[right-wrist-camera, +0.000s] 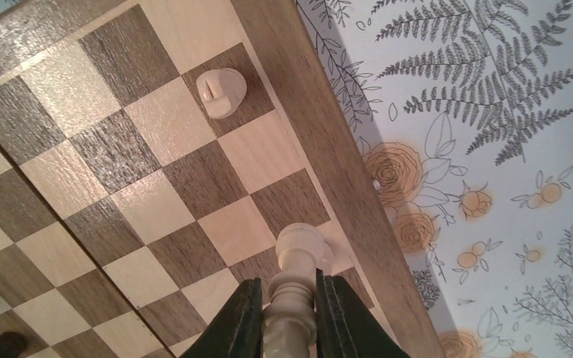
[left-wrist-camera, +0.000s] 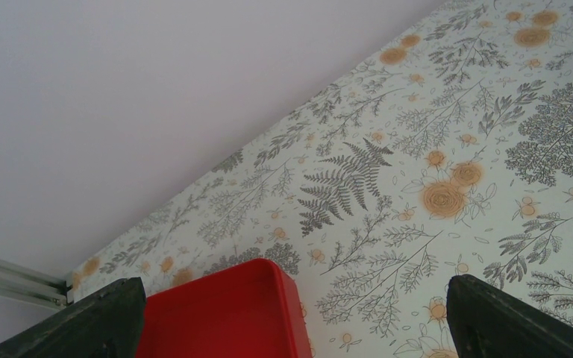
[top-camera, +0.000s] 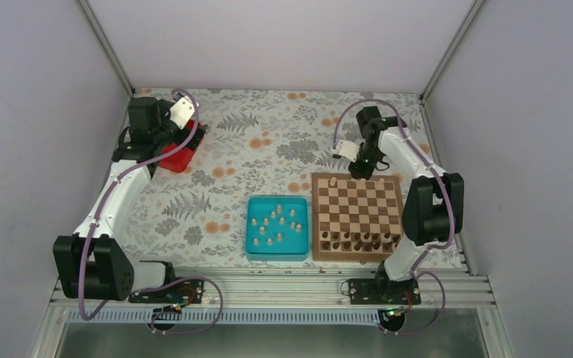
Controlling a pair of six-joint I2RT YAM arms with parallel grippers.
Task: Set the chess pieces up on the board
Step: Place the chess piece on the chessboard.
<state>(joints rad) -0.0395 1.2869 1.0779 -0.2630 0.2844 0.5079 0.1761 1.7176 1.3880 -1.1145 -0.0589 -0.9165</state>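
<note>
Right pincer (right-wrist-camera: 287, 298) clamped on a pale chess piece (right-wrist-camera: 298, 253), held upright over the far edge row of the board (right-wrist-camera: 119, 171), probably to seat it in the same row as the placed piece (right-wrist-camera: 221, 91). Remaining pieces (top-camera: 276, 224) wait in the teal tray (top-camera: 252, 250). Left pincer (left-wrist-camera: 298, 313) spread wide, empty, parked above the red bin (left-wrist-camera: 216, 321).

You have the board (top-camera: 357, 209) lying flat: a square wooden one with light and dark brown squares and a brown border. Most of the small, pale beige chess pieces (top-camera: 282, 221) are scattered in the teal tray (top-camera: 252, 250) just left of the board. One pale piece (right-wrist-camera: 221, 92) stands on a dark square in the board's far row, near its left corner. Your right gripper (right-wrist-camera: 289, 287) clamps a second pale piece (right-wrist-camera: 298, 250) upright over the same far row, close by the border.
</note>
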